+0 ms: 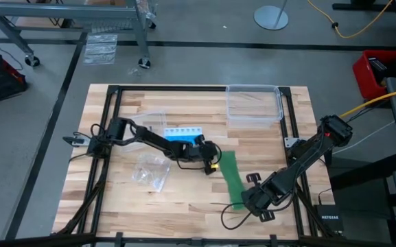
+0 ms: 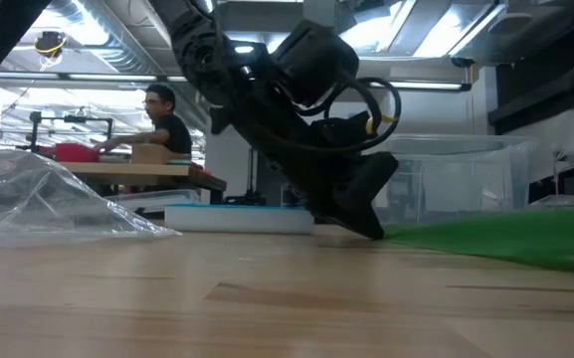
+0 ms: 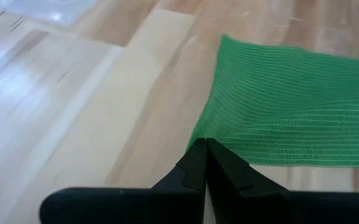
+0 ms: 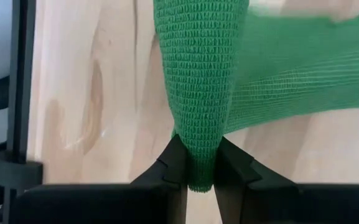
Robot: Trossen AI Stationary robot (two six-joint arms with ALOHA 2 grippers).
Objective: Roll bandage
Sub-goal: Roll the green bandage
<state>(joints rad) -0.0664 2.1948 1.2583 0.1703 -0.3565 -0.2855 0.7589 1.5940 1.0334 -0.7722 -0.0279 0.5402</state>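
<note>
Holding the bandage [image 1: 232, 180] taut matters now: your right pincer [image 4: 201, 177] clamps its near end. Your left pincer [image 3: 205, 163], closed, pins the far corner, beside the pill organizer [image 1: 184, 134]; keep it pressed while you roll.

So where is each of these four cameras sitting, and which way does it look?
High view: above the table, looking straight down; both arms show, left gripper and right gripper at the two ends of the bandage.
Low view: at tabletop height, looking level into the room; the left arm fills the middle.
Left wrist view: on the left arm, past its shut fingers pinching the bandage's corner.
Right wrist view: on the right arm, its fingers clamping the bandage's end.
All four views share the green bandage.
</note>
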